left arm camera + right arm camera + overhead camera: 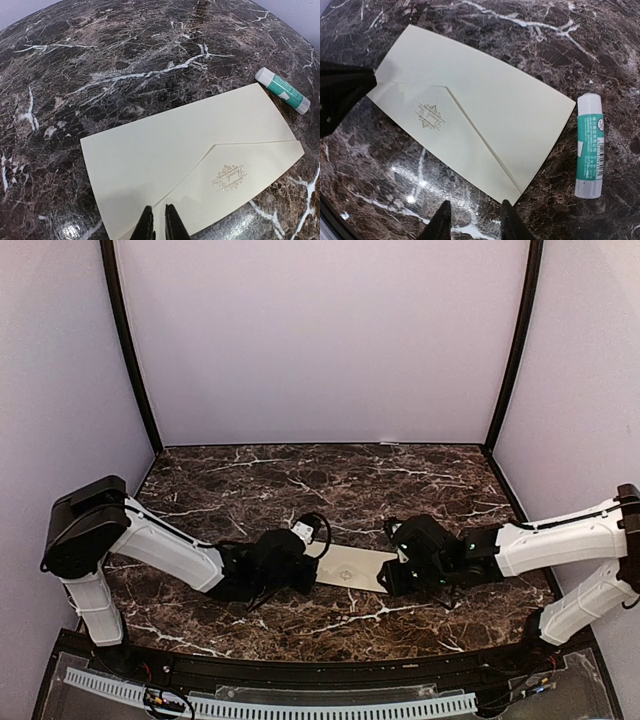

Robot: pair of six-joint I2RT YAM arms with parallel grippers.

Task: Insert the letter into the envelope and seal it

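left pincer: all but closed; tips just above the edge of the envelope; the nearer arm
right pincer: parted, empty; envelope corner just ahead
envelope: flat on tabletop; flap folded down; long axis spans pincer to pincer
letter: unseen; likely inside
glue stick: near envelope's short end, not touching

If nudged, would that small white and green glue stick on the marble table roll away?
Probably: the white and green glue stick is a cylinder lying on its side on the glossy marble table, so a sideways push should roll it. Pushed endwise, it would likely just slide.
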